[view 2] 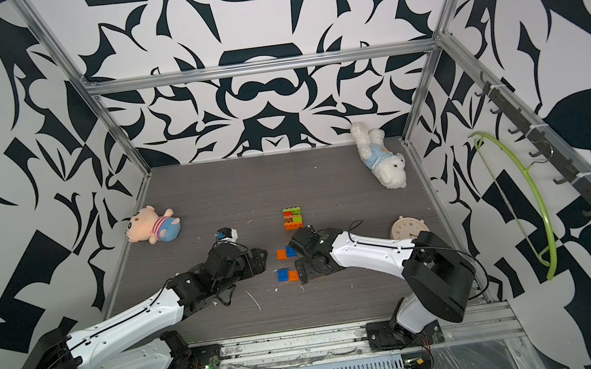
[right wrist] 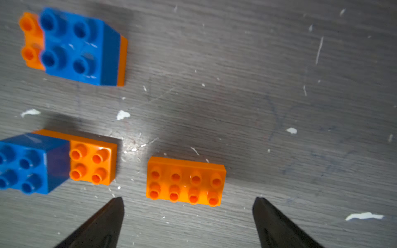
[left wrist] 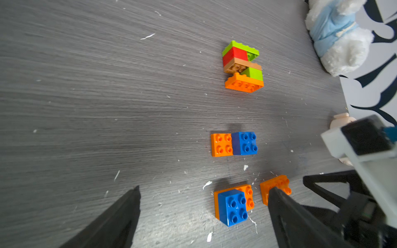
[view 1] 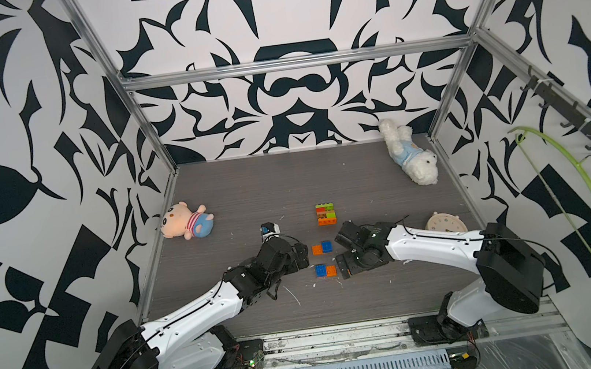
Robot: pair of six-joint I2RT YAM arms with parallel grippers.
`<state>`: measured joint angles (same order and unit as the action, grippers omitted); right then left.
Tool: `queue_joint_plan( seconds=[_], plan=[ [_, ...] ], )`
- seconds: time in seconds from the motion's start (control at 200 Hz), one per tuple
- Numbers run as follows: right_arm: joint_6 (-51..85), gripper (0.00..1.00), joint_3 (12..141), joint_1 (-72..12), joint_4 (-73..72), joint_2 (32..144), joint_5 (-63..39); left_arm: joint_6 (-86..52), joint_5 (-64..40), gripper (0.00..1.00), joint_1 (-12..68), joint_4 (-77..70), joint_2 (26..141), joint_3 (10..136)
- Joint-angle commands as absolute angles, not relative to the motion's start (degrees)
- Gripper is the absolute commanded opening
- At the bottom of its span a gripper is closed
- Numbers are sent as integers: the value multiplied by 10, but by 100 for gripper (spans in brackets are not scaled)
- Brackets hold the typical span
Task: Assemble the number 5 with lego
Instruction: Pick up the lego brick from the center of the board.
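Orange long brick lies studs-up on the grey table, just in front of the right gripper, which is spread wide, so grabbing looks easy. The left gripper is spread wide too, empty, near a blue-and-orange pair.

Farthest out lies a joined figure: lime green, tan and orange bars linked by a red brick upper left and a lime brick lower right. Nearer, the middle stack and the near stack each show a blue square on half an orange oblong. A loose orange oblong lies studs-up just right of the near stack, apart.
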<state>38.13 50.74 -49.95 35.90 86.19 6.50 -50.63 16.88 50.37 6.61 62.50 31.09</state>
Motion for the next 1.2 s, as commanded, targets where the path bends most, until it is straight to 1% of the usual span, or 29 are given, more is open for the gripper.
queue_joint_plan(
  seconds=[0.0,0.32,0.465,0.62,0.795,1.03,1.195],
  plan=[
    [398,100,527,-504,364,854,95,-525,195,99,501,102,628,319],
    [417,100,511,-505,346,846,82,-537,214,99,500,120,616,320],
    [416,94,522,-505,357,865,81,-535,195,99,500,122,629,331],
    [418,93,523,-506,355,868,81,-535,184,99,500,115,632,332],
    [420,89,527,-506,359,886,79,-538,178,99,500,112,638,336],
    [432,89,536,-506,360,916,84,-532,154,99,500,127,678,367],
    [446,85,537,-506,359,932,88,-526,145,99,500,134,700,384]
  ],
)
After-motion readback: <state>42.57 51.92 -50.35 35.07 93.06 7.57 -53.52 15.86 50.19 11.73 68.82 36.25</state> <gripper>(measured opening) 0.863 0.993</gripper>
